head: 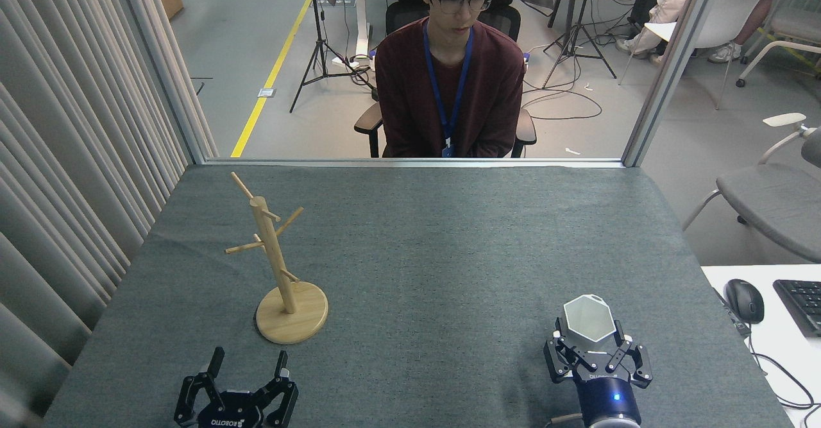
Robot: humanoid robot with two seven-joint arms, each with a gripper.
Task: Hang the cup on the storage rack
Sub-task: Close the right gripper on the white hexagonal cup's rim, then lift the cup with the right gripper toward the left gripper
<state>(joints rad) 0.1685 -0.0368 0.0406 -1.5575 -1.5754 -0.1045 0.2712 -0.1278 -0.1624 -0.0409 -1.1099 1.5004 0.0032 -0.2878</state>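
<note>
Cup [589, 318]: white, with flat facets and a six-sided rim; a small tab sticks out at the far edge of the rim. It stands upright on the bench, near the front right corner, open side up.
Cup surface: smooth and matt, the inside a little shaded.
Cup, hidden part: the lower body is behind the right hand, so its bottom and its contact with the cloth are not visible. A hole in the tab is too small to make out.
Right hand [598, 350]: black metal with linked fingers, a blue light on the round wrist. The fingers stand on both sides of the cup, close to its walls; I cannot tell if they already press it.
Left hand [249, 362]: black, fingers spread apart with nothing between them, at the front left edge; its lower part is cut off by the picture border.
Storage rack [277, 267]: pale wood, a round post leaning slightly, thin pegs pointing up and out, a flat round base. It stands on the left, well apart from the cup.
Bench [436, 248]: covered with grey-green woven cloth, rough looking.
Person [450, 68]: sits behind the far edge, in a dark red top with a blue lanyard; the hands are hidden under the bench edge.
</note>
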